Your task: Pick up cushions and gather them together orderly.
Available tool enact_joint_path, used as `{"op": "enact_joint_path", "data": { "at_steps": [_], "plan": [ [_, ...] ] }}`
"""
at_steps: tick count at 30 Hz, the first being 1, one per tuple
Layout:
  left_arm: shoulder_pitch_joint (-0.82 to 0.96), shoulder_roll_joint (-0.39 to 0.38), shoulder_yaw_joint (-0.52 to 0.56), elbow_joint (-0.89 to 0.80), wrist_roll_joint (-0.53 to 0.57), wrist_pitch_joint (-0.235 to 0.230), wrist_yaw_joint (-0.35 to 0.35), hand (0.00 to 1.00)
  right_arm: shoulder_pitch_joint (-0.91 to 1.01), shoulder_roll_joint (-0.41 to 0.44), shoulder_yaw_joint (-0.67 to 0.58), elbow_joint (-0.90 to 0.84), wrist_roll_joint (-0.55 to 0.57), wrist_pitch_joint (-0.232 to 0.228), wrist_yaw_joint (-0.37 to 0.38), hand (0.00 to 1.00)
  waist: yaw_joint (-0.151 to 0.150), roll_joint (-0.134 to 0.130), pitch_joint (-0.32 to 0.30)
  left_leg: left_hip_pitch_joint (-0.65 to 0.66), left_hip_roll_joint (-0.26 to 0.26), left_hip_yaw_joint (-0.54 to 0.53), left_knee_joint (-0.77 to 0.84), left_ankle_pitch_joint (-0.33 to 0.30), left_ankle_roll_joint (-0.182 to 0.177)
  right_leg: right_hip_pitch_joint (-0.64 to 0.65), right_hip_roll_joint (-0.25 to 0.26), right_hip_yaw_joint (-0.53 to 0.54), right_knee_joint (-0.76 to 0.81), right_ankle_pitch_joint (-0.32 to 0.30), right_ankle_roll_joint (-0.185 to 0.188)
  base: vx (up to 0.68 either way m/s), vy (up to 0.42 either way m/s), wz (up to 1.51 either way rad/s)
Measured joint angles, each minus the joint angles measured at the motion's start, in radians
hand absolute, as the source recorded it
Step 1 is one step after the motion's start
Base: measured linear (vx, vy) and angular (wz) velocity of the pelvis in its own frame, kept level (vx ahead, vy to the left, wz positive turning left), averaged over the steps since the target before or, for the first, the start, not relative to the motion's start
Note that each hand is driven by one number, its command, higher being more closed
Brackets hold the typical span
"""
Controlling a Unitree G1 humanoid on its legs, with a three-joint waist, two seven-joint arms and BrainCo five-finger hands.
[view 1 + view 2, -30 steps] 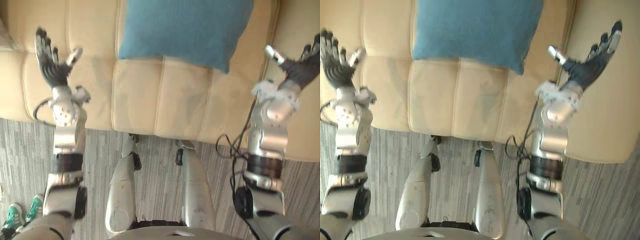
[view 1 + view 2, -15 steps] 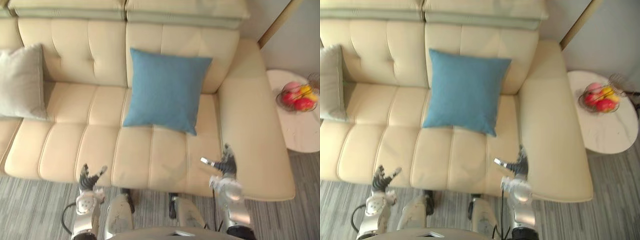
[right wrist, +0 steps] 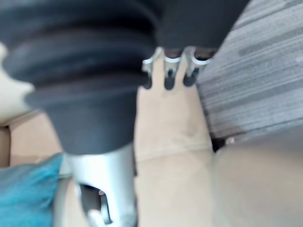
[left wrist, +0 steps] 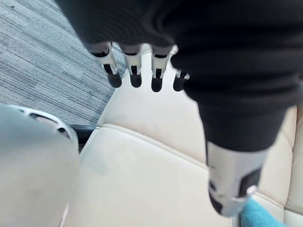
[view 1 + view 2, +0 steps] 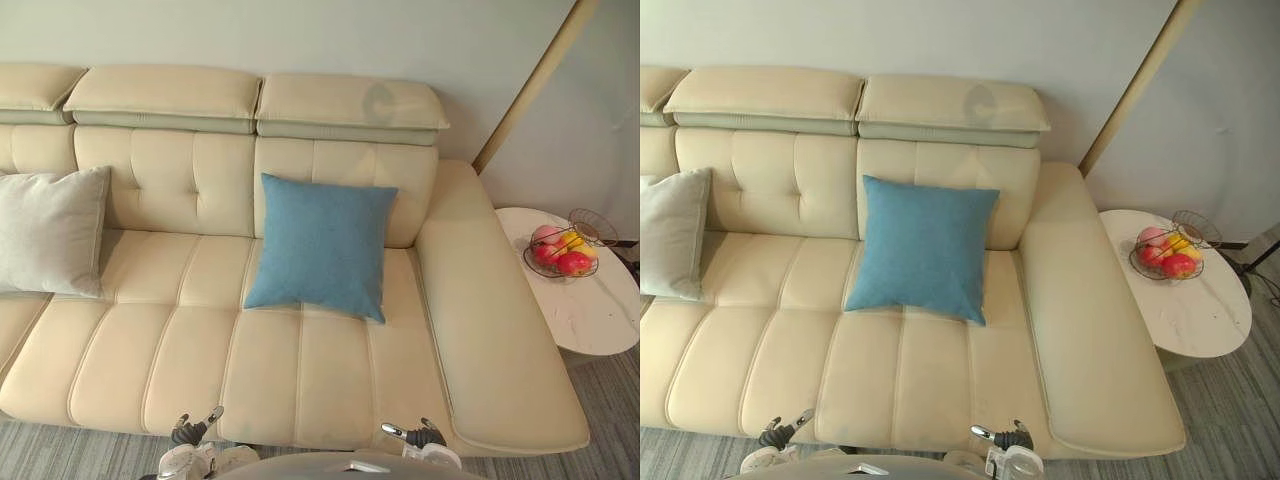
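The two cushions lie well apart on the cream sofa (image 5: pixel 300 370): the blue cushion (image 5: pixel 322 245) leans upright against the backrest near the middle, and the pale grey cushion (image 5: pixel 50 232) leans at the far left end. Neither is gathered yet; the left hand (image 5: pixel 190 432) and the right hand (image 5: pixel 418 436) both hang low by the sofa's front edge, fingers straight and spread from the thumb, holding nothing and touching neither cushion. The main risk, as I judge it, is the reach; each cushion sits deep on the seat, so a hand stretched that far may only catch a corner. A soft cushion pinched by a corner would likely sag, twist and land crooked or flat instead of neatly beside its partner; the leaning blue cushion could also topple forward if nudged before the fingers close round it. Carrying one cushion across could drag it over the seat and knock the other askew. To the right of the sofa's arm stands a round white surface (image 5: pixel 590 310) carrying a wire basket (image 5: pixel 560 275) that holds red and yellow fruit (image 5: pixel 573 262); a wide swing of the right arm might upset it, though it stands well clear of that hand.
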Motion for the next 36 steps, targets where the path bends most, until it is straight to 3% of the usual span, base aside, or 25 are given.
{"op": "enact_joint_path", "data": {
  "at_steps": [3, 4, 5, 6, 7, 8, 10, 11, 12, 14, 17, 19, 20, 21, 22, 24, 25, 27, 28, 29, 33, 36],
  "plan": [
    [-0.019, 0.002, -0.001, -0.002, -0.002, 0.0, 0.005, 0.0, -0.026, 0.004, 0.033, -0.008, 0.0, -0.003, 0.0, 0.0, 0.003, -0.015, 0.017, -0.051, 0.009, 0.025, 0.099, -0.048, 0.014, -0.03, -0.005, 0.008, 0.015, 0.032, 0.001, -0.1, 0.037, -0.34],
    [-0.029, -0.002, 0.0, -0.009, -0.003, 0.0, 0.01, 0.0, -0.028, 0.003, 0.046, -0.009, 0.0, -0.003, 0.0, 0.0, 0.008, -0.015, 0.025, -0.091, 0.021, 0.026, 0.164, -0.08, 0.04, -0.061, -0.001, -0.008, 0.036, 0.061, 0.002, -0.2, 0.009, -0.49],
    [-0.031, -0.012, 0.002, -0.014, -0.005, -0.001, 0.02, 0.0, -0.038, 0.003, 0.042, -0.007, 0.001, -0.002, -0.002, 0.0, 0.025, 0.01, 0.034, -0.119, 0.064, 0.043, 0.179, -0.086, 0.055, -0.073, 0.012, -0.028, 0.026, 0.108, -0.001, -0.21, 0.025, -0.54],
    [-0.033, -0.013, 0.002, -0.017, -0.005, -0.002, 0.025, 0.0, -0.049, 0.006, 0.045, -0.009, 0.001, 0.0, -0.002, 0.0, 0.026, 0.011, 0.041, -0.121, 0.073, 0.05, 0.186, -0.085, 0.057, -0.102, 0.012, -0.062, 0.131, 0.051, -0.016, -0.22, 0.044, -0.26],
    [-0.031, -0.009, -0.003, -0.025, -0.005, -0.002, 0.032, 0.0, -0.037, 0.011, 0.05, -0.014, 0.0, 0.0, -0.002, 0.0, 0.018, 0.02, 0.054, -0.125, 0.078, 0.039, 0.2, -0.082, 0.062, -0.157, -0.013, -0.112, 0.459, -0.099, -0.039, -0.16, 0.038, 0.19],
    [-0.029, -0.006, -0.003, -0.041, -0.006, -0.001, 0.039, 0.0, -0.033, 0.011, 0.053, -0.012, 0.0, -0.001, -0.004, 0.0, 0.017, 0.01, 0.054, -0.123, 0.077, 0.02, 0.214, -0.08, 0.066, -0.152, -0.033, -0.12, 0.658, -0.157, -0.014, -0.19, -0.009, 0.34],
    [-0.009, 0.003, -0.005, -0.054, -0.008, -0.001, 0.043, 0.0, -0.029, 0.012, 0.081, -0.004, 0.0, -0.002, -0.003, 0.0, 0.026, -0.005, 0.045, -0.134, 0.07, 0.013, 0.21, -0.062, 0.069, -0.117, -0.052, -0.12, 0.786, -0.18, 0.015, -0.2, -0.078, 0.3],
    [-0.007, 0.01, -0.004, -0.054, -0.014, -0.001, 0.049, 0.0, -0.032, 0.018, 0.091, -0.001, 0.0, -0.002, -0.002, 0.0, 0.025, -0.012, 0.04, -0.165, 0.063, -0.004, 0.209, -0.031, 0.067, -0.075, -0.064, -0.117, 0.803, -0.2, 0.047, -0.19, -0.104, 0.29],
    [-0.008, 0.01, -0.003, -0.055, -0.015, -0.001, 0.052, 0.0, -0.039, 0.02, 0.09, 0.0, 0.0, -0.002, -0.003, 0.0, 0.026, -0.014, 0.039, -0.175, 0.059, -0.008, 0.208, -0.013, 0.067, -0.061, -0.067, -0.111, 0.784, -0.2, 0.048, -0.21, -0.141, 0.26],
    [-0.015, 0.004, -0.001, -0.06, -0.03, -0.002, 0.058, 0.0, -0.071, 0.015, 0.089, 0.001, -0.001, -0.002, -0.006, 0.0, 0.043, -0.028, 0.03, -0.234, 0.045, -0.006, 0.21, 0.047, 0.063, 0.001, -0.06, -0.109, 0.591, -0.272, 0.048, -0.19, -0.131, -0.08],
    [-0.023, -0.033, -0.027, -0.051, -0.05, -0.003, 0.075, 0.0, -0.126, -0.013, 0.09, 0.001, 0.0, -0.002, -0.017, 0.0, 0.058, 0.051, 0.049, -0.27, 0.08, -0.01, 0.13, 0.142, 0.044, 0.072, 0.009, -0.129, 0.317, -0.321, 0.022, -0.29, -0.137, -0.24],
    [-0.022, -0.052, -0.06, -0.05, -0.053, -0.003, 0.075, 0.0, -0.126, -0.03, 0.092, 0.0, 0.0, -0.002, -0.024, 0.0, 0.05, 0.103, 0.06, -0.267, 0.103, -0.014, 0.077, 0.197, 0.038, 0.086, 0.044, -0.145, 0.26, -0.31, 0.004, -0.36, -0.126, 0.01],
    [-0.018, -0.061, -0.08, -0.05, -0.053, -0.003, 0.076, 0.0, -0.113, -0.046, 0.091, 0.001, 0.0, 0.001, -0.027, 0.0, 0.045, 0.118, 0.061, -0.25, 0.107, -0.015, 0.035, 0.188, 0.017, 0.08, 0.052, -0.161, 0.264, -0.305, -0.005, -0.42, -0.1, 0.16],
    [-0.018, -0.061, -0.092, -0.05, -0.053, -0.003, 0.075, 0.0, -0.103, -0.045, 0.087, 0.001, 0.0, 0.003, -0.033, 0.0, 0.04, 0.111, 0.062, -0.242, 0.098, -0.011, 0.014, 0.142, -0.028, 0.078, 0.044, -0.168, 0.26, -0.298, -0.018, -0.36, -0.028, 0.14],
    [-0.023, -0.05, -0.099, -0.058, -0.051, -0.008, 0.074, 0.0, -0.1, -0.037, 0.082, 0.0, 0.001, 0.002, -0.043, 0.0, 0.038, 0.08, 0.066, -0.243, 0.075, -0.01, 0.012, 0.091, -0.059, 0.063, 0.014, -0.166, 0.248, -0.292, -0.028, -0.24, 0.029, -0.04],
    [-0.03, -0.042, -0.098, -0.059, -0.051, -0.016, 0.072, 0.0, -0.102, -0.044, 0.08, 0.001, 0.001, 0.002, -0.046, 0.0, 0.038, 0.063, 0.073, -0.244, 0.041, -0.042, 0.152, 0.074, -0.007, 0.028, -0.025, -0.154, 0.247, -0.27, -0.03, -0.22, 0.067, -0.22],
    [-0.027, -0.042, -0.099, -0.058, -0.051, -0.019, 0.072, 0.0, -0.098, -0.051, 0.078, 0.001, 0.001, 0.002, -0.047, 0.0, 0.028, 0.061, 0.072, -0.224, 0.021, -0.058, 0.244, 0.022, 0.013, 0.015, -0.039, -0.138, 0.244, -0.257, -0.022, -0.18, 0.131, -0.29],
    [-0.027, -0.038, -0.094, -0.038, -0.05, -0.019, 0.069, 0.0, -0.089, -0.041, 0.071, 0.002, 0.0, 0.002, -0.046, 0.0, 0.021, 0.061, 0.075, -0.188, 0.012, -0.096, 0.313, -0.137, 0.014, -0.019, -0.041, -0.09, 0.23, -0.217, 0.003, -0.15, 0.179, -0.48],
    [-0.029, -0.035, -0.092, -0.039, -0.051, -0.019, 0.064, 0.0, -0.088, -0.04, 0.065, 0.004, 0.0, 0.002, -0.045, 0.0, 0.021, 0.067, 0.076, -0.187, 0.01, -0.091, 0.315, -0.135, 0.016, -0.018, -0.041, -0.08, 0.222, -0.206, 0.01, -0.11, 0.177, -0.58],
    [-0.027, -0.031, -0.089, -0.041, -0.051, -0.02, 0.056, 0.0, -0.081, -0.024, 0.059, 0.012, 0.0, 0.005, -0.045, 0.0, 0.022, 0.049, 0.078, -0.169, -0.004, -0.062, 0.29, -0.136, 0.024, -0.011, -0.041, -0.051, 0.189, -0.181, 0.025, -0.12, 0.195, -0.54],
    [-0.016, -0.005, -0.1, -0.029, -0.05, -0.016, 0.049, 0.0, -0.065, 0.003, 0.06, 0.043, 0.0, 0.014, -0.041, 0.0, 0.008, 0.013, 0.053, -0.108, -0.06, -0.008, 0.148, -0.103, 0.033, -0.005, -0.075, -0.025, 0.091, -0.101, 0.011, -0.08, 0.139, -0.45],
    [-0.019, 0.007, -0.126, -0.007, -0.042, -0.008, 0.048, 0.0, -0.054, 0.002, 0.058, 0.045, 0.001, 0.015, -0.042, 0.0, -0.003, 0.017, 0.051, -0.059, -0.096, -0.035, 0.081, -0.092, 0.038, 0.022, -0.078, -0.019, 0.042, -0.075, -0.003, -0.03, 0.11, -0.38]
  ]
}}
